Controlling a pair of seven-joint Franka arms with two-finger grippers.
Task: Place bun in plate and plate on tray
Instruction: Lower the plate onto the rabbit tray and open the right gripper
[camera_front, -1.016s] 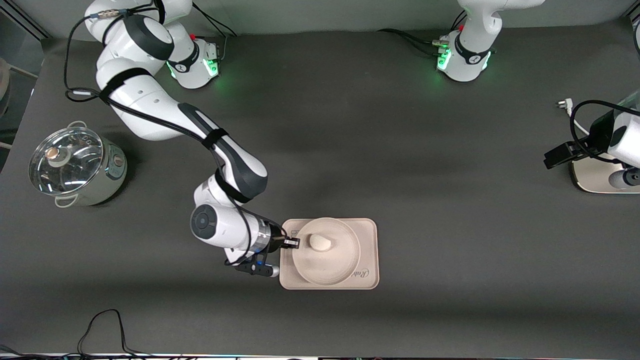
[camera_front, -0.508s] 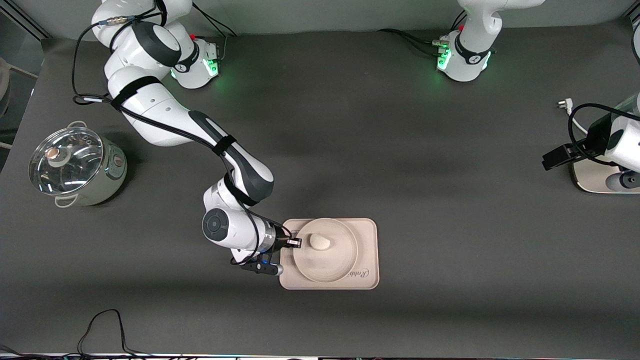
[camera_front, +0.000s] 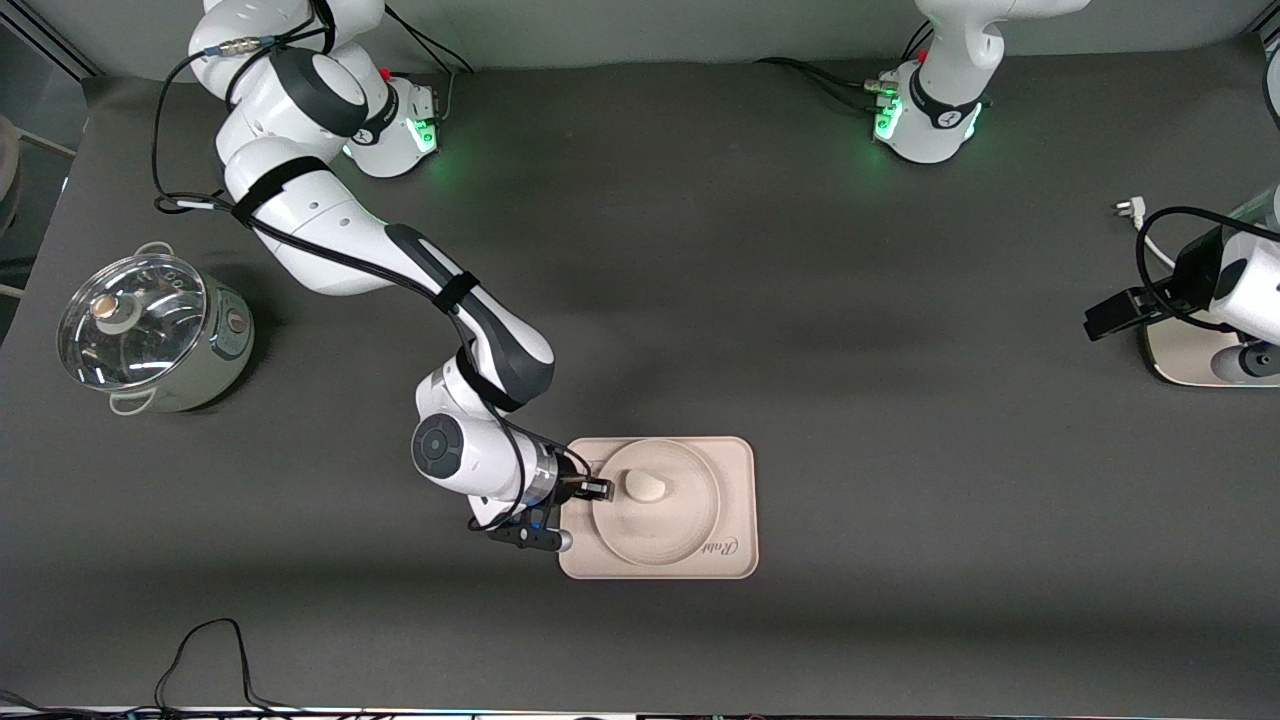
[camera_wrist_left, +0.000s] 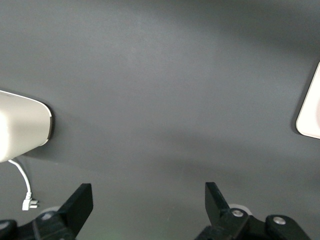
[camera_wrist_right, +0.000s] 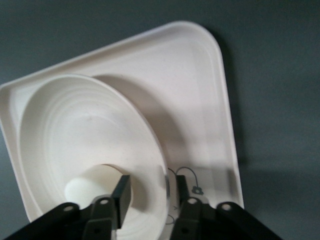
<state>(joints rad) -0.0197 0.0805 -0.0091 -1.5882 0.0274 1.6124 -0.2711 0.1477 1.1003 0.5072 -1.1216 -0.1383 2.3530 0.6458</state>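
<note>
- At the right arm's end of the table I see a lidded pot (camera_front: 150, 335), well apart from everything else.
- The right arm reaches from its base in a long bend, elbow high and wrist turned steeply down. Its right gripper (camera_front: 590, 490) comes down from above at the tray's short edge.
- The tray (camera_front: 735, 470) lies flat, its long axis running between the two arms' ends of the table. Its script sits at the corner nearer the front camera.
- The plate (camera_front: 680, 530) rests on the tray, filling most of it.
- The bun (camera_front: 643, 486) sits in the plate, off centre toward the right gripper, and its longer side runs roughly along the tray's long axis.
- The right wrist view shows me the fingers (camera_wrist_right: 121, 192). They stand apart astride the plate's rim, one inside near the bun and one outside over the tray, not pinching it.
- The left arm waits at its own end of the table, beside a white appliance (camera_front: 1190, 350).
- The left wrist view shows the left gripper (camera_wrist_left: 149, 187) spread wide over bare table, holding nothing.
</note>
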